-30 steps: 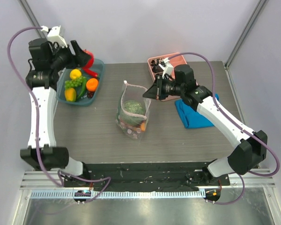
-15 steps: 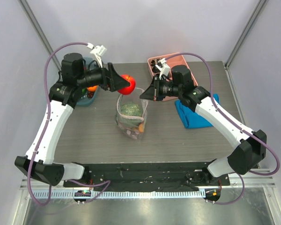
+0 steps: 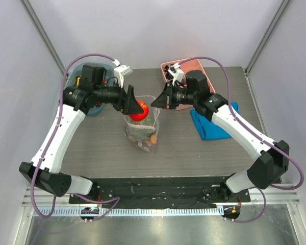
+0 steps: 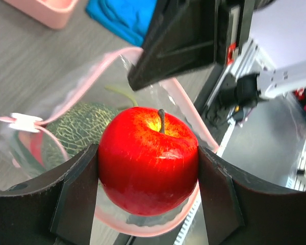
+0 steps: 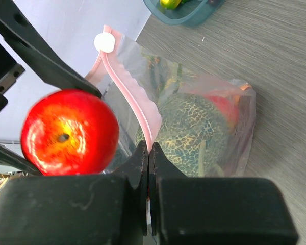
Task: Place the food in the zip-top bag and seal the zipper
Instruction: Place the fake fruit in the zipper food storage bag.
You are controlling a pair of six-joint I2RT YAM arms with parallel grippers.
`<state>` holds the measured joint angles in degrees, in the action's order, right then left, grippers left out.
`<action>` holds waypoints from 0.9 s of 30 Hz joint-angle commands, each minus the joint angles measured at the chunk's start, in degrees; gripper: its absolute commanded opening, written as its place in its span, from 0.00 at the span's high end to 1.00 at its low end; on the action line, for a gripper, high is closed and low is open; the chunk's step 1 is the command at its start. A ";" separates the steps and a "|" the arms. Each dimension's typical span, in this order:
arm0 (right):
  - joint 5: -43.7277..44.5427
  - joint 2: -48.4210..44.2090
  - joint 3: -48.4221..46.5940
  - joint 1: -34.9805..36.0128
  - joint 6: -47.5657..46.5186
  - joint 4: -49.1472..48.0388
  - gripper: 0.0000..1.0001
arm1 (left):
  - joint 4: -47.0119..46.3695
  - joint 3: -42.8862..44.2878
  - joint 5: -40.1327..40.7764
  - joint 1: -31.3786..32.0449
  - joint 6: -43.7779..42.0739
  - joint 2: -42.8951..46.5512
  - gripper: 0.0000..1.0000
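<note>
My left gripper (image 3: pixel 135 104) is shut on a red apple (image 3: pixel 138 111) (image 4: pixel 149 159) and holds it right over the open mouth of the zip-top bag (image 3: pixel 143 130). My right gripper (image 3: pixel 155 102) (image 5: pixel 149 150) is shut on the bag's pink zipper strip (image 5: pixel 135 109) and holds the mouth open. The white slider tab (image 5: pixel 103 42) sits at the strip's far end, also in the left wrist view (image 4: pixel 25 122). A green netted melon (image 5: pixel 194 135) (image 4: pixel 81 122) and red and orange pieces lie inside the bag. The apple also shows in the right wrist view (image 5: pixel 70 131).
A teal bin (image 3: pixel 89 104) with more toy food stands at the back left, mostly behind my left arm. A pink divided tray (image 3: pixel 194 66) stands at the back right. A blue folded cloth (image 3: pixel 211 125) lies right of the bag.
My left gripper has carried the apple from the teal bin rightward and down to the bag's mouth. My right gripper has kept its hold on the zipper strip.
</note>
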<state>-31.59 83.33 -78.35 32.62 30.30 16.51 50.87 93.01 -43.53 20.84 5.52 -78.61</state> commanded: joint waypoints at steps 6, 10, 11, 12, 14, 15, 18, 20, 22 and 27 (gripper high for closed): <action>-1.10 -0.19 -2.69 0.78 0.98 -5.70 0.99 | 9.78 4.72 0.02 6.22 -6.84 -2.07 0.37; -1.80 -0.19 -2.51 0.78 1.16 -6.32 0.99 | 11.70 5.51 3.01 9.04 -6.05 -4.27 0.37; -1.98 -0.19 -2.43 0.78 1.16 -6.23 0.99 | 12.23 5.51 3.18 9.39 -5.96 -4.79 0.29; -2.15 -0.27 -2.43 0.95 1.16 -6.40 0.99 | 13.02 5.95 3.19 9.39 -5.78 -5.23 0.24; -2.68 -0.36 -2.34 0.95 0.99 -6.40 0.99 | 12.85 6.48 4.15 9.39 -3.43 -5.33 0.04; -2.94 -0.45 -2.34 0.87 0.90 -6.49 0.99 | 11.54 6.65 4.15 9.31 -2.54 -4.72 0.01; -3.56 -0.80 -1.90 0.86 0.11 -6.49 0.99 | 9.60 7.44 1.97 7.55 -1.04 -4.27 0.00; -3.65 -0.97 -1.55 0.87 -0.33 -6.41 0.99 | 9.68 8.85 0.64 5.53 -1.21 -4.53 0.00; -3.91 -1.24 -1.37 0.87 -0.86 -6.32 0.99 | 9.86 9.81 -3.47 2.12 -1.13 -4.89 0.10; -6.72 -1.77 -0.58 0.86 -3.49 -6.23 0.99 | -13.11 4.65 -24.55 -14.03 21.37 -1.74 0.24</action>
<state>-34.83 83.66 -78.30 33.28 29.50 14.59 57.67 100.25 -51.31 18.13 8.16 -84.09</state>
